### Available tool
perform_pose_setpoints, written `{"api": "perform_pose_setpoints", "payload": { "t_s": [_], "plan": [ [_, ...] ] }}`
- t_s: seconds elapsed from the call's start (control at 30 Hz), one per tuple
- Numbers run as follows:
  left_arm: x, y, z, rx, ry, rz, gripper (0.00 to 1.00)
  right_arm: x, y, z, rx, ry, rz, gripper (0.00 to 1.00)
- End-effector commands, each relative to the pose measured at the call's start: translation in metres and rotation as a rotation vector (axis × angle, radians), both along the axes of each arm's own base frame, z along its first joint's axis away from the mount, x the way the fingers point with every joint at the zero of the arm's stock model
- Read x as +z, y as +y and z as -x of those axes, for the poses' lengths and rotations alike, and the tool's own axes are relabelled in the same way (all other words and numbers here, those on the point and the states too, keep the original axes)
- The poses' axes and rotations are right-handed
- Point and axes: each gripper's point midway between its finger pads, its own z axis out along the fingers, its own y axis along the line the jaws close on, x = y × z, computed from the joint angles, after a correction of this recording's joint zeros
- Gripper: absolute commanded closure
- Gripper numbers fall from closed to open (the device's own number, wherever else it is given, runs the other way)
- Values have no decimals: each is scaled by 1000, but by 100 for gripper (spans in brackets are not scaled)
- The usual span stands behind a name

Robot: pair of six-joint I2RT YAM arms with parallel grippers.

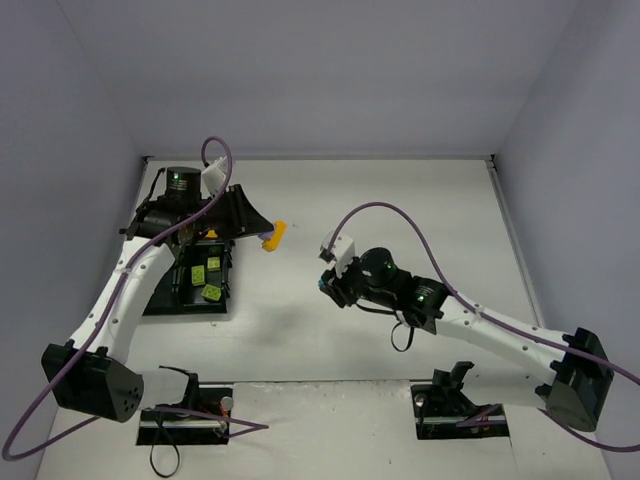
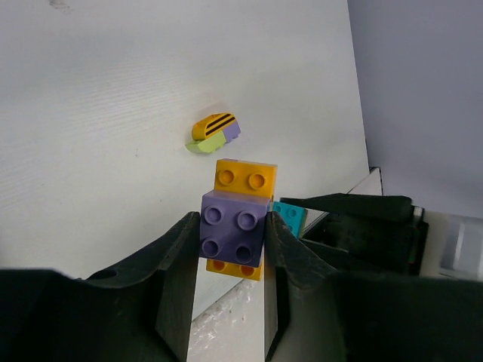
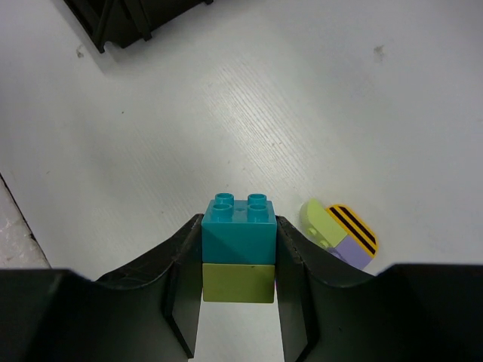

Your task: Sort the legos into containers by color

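Legos being held in both grips. Left arm is reaching forward over the black divided tray, wrist pointing rightward; left fingers are clamping a purple brick stacked on a longer orange brick, above the desk just beside the tray. Right arm is stretching leftward, low; right fingers are pinching a teal brick stacked on a lime brick. A striped orange-lime-purple piece is lying loose on the desk.
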Motion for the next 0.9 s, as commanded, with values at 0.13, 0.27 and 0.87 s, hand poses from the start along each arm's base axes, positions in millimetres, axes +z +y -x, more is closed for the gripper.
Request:
{"api": "perform_pose_setpoints", "payload": {
  "t_s": [0.13,0.27,0.87],
  "plan": [
    [21,3,7,7,-107,18,100,-41,33,-12,22,143,91,100],
    [21,7,9,19,-119,6,100,-78,45,-15,15,242,158,93],
    [5,12,22,24,-94,-13,100,-71,56,-20,64,176,131,9]
  ]
}}
